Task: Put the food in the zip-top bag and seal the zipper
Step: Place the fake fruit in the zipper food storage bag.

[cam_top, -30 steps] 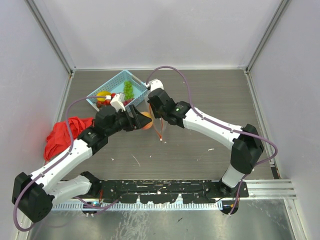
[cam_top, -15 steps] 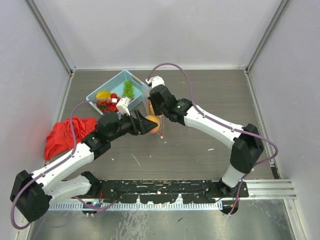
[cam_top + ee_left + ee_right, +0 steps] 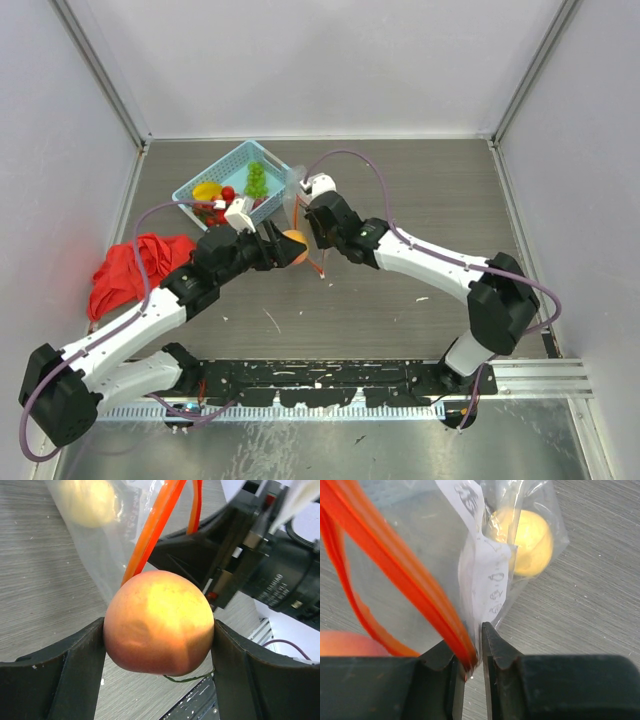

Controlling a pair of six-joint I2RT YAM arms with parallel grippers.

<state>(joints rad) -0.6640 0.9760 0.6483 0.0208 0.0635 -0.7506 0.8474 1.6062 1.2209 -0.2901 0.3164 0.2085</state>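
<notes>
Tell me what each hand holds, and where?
Left hand: the round orange-pink toy peach, by its sides. Right hand: the clear plastic bag, by its red-orange mouth strip.

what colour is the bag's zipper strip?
The zipper is red-orange; clearest in the right wrist view.

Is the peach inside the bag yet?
No, the left gripper holds the peach between its jaws, outside the zip-top bag, in front of its zipper.
</notes>
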